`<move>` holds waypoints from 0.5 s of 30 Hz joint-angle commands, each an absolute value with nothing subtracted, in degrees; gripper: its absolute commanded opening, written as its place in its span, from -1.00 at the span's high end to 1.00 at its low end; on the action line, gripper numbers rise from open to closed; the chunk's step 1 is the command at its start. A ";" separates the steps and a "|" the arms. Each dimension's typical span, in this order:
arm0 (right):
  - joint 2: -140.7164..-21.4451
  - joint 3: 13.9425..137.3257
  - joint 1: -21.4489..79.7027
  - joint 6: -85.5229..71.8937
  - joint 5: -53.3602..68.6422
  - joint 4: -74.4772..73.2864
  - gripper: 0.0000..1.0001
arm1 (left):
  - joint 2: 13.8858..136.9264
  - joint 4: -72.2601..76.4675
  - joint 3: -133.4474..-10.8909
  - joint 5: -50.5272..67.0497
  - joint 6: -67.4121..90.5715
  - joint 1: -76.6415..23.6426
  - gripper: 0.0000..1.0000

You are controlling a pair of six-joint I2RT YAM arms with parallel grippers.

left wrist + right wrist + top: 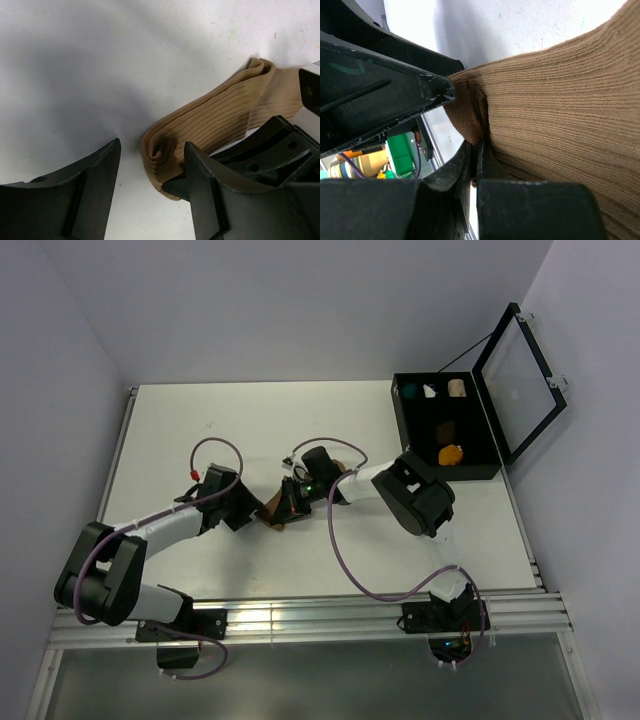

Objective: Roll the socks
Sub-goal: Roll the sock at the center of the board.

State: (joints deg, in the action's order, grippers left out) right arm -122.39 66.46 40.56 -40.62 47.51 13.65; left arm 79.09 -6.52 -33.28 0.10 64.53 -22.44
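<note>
The tan sock (272, 519) lies on the white table (200, 430) between my two grippers. In the left wrist view it (230, 107) is a ribbed strip with its near end curled into a small roll. My left gripper (152, 149) is open, its fingers either side of that rolled end; it shows in the top view (246, 507) too. My right gripper (479, 150) is shut on a fold of the tan sock (560, 95) and also shows from above (288, 500). The dark brown sock (446, 428) and the mustard-orange sock (451, 453) sit in the black box.
The open black box (497, 445) stands at the right with its clear lid (520, 365) raised. Teal, white and cream bundles fill its far row. The table's left rail (118, 450) and near rail (330, 615) bound the surface.
</note>
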 commanded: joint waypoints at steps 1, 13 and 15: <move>-124.19 67.32 40.52 -40.78 46.49 13.45 1.00 | 81.73 -5.27 -34.63 1.14 65.30 -23.29 -0.17; -118.05 64.17 40.52 -37.19 40.35 14.85 0.62 | 87.35 -10.28 -39.10 0.26 62.14 -24.35 0.87; -114.72 62.23 40.87 -33.68 36.23 14.86 0.37 | 88.59 -12.55 -42.00 0.26 60.12 -24.35 0.99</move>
